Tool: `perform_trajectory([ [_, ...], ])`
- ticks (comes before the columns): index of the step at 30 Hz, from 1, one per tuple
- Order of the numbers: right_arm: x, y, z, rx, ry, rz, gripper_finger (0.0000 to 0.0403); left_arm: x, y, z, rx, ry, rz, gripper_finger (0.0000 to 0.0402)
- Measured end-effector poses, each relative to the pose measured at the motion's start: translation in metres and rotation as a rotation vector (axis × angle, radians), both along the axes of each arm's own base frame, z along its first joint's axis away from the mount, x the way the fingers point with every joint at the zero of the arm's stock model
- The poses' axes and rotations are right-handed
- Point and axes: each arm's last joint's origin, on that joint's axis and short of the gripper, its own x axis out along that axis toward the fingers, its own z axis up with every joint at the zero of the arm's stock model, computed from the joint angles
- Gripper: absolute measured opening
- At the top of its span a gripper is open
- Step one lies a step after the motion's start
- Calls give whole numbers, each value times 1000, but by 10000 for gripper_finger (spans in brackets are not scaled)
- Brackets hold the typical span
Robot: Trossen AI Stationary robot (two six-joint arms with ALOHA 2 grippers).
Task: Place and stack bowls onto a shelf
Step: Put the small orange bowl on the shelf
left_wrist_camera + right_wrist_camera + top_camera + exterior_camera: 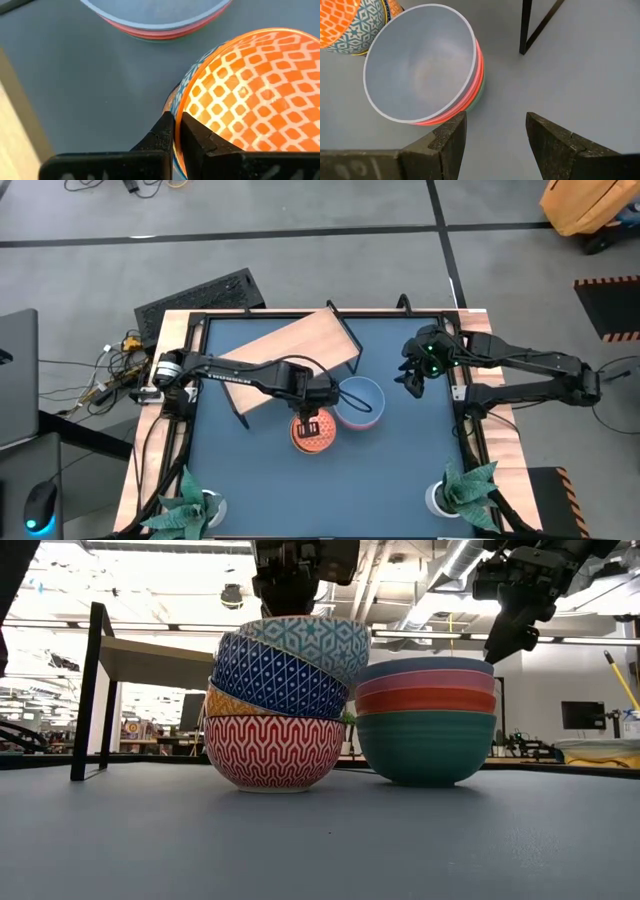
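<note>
Two stacks of bowls stand side by side on the blue tabletop. The patterned stack (275,705) has a red lattice bowl at the bottom and, on top, a tilted bowl (315,433) that is teal-starred outside and orange lattice inside. The plain stack (425,720) is green, red, pink and light blue (360,402). My left gripper (175,132) is above the patterned stack, shut on its top bowl. My right gripper (495,135) hangs open to the right of the plain stack, touching nothing. The wooden shelf (290,355) stands behind on black legs. My left gripper pinches the rim (176,107) of the top bowl, one finger (200,137) inside on the orange lattice and the other outside. The fingers come from above, pointing down. The bowl (300,645) sits tilted, its lower part nested in the blue patterned bowl below.
The shelf sits askew toward the far left of the table, one black leg (530,25) close to the plain stack. Two potted plants (190,505) (465,490) stand at the near corners. Bare tabletop lies in front of the stacks.
</note>
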Motion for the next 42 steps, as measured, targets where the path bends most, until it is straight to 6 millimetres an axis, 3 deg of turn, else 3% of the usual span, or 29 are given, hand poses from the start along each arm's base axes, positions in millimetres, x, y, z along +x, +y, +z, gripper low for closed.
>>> perform_trajectory([
  [11, 0, 0, 0, 0, 0, 0, 230, 1, 3, 23, -48, -35, 81, 1],
  [21, 0, 0, 0, -2, 0, 1, 230, -15, 12, 77, -118, -6, 124, 0],
  [27, 0, 0, 0, -4, 2, -1, 230, -51, 27, 115, -83, -37, 202, 0],
  [33, 0, 0, 0, -9, 0, 3, 230, -109, 46, 148, -8, -123, 395, 0],
  [37, 1, -1, 1, -33, -11, -9, 230, -138, 60, 148, 10, -136, 525, 0],
  [42, 3, -2, 3, -56, -35, -5, 230, -162, 77, 124, -30, -74, 677, 0],
])
